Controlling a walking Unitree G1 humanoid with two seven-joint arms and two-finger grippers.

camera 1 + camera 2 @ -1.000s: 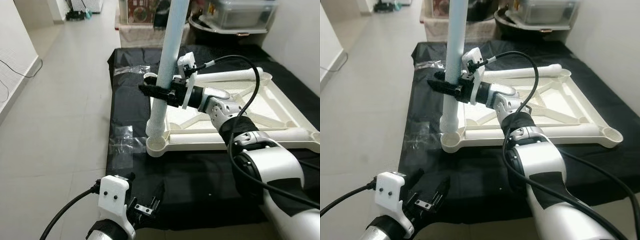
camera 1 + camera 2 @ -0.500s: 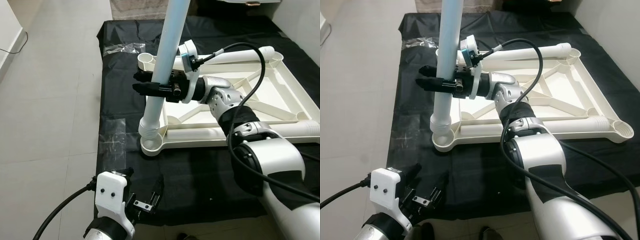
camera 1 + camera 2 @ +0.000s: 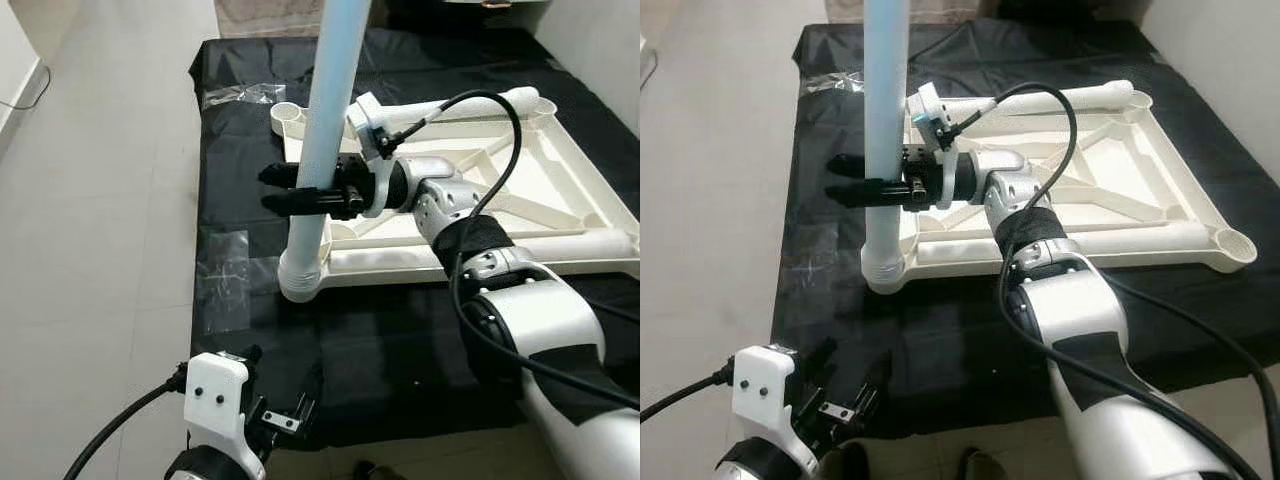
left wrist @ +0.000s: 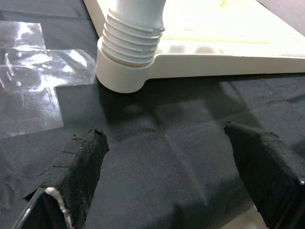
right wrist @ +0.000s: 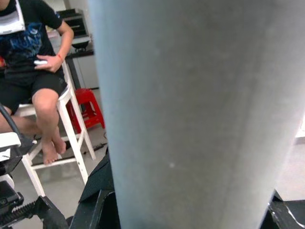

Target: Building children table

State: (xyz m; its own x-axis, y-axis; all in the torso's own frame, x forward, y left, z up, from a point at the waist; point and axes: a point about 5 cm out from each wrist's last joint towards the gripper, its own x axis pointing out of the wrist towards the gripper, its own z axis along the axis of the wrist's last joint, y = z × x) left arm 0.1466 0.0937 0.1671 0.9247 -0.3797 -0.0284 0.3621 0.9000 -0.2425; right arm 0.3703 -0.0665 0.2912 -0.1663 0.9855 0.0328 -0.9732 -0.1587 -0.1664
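Observation:
The cream table top (image 3: 590, 190) lies upside down on a black cloth (image 3: 400, 350). A pale table leg (image 3: 325, 130) stands upright, its ribbed end (image 4: 136, 36) in the near-left corner socket (image 3: 298, 288). My right gripper (image 3: 283, 188) is shut on the table leg at mid-height, one black finger on each side. Low at the front, my left gripper (image 3: 275, 415) hovers open over the cloth's near edge, a short way from the socket, holding nothing.
Two more legs lie along the table top, one at the far side (image 3: 470, 105) and one at the near side (image 3: 560, 245). Clear plastic sheets (image 3: 225, 280) lie on the cloth at left. A person (image 5: 33, 71) sits on a white stool beside a red stool (image 5: 88, 107).
The head camera has tilted down. My right wrist has rolled while holding the leg, and the leg's ribbed end now sits lower in the corner socket. The left gripper stays low and open.

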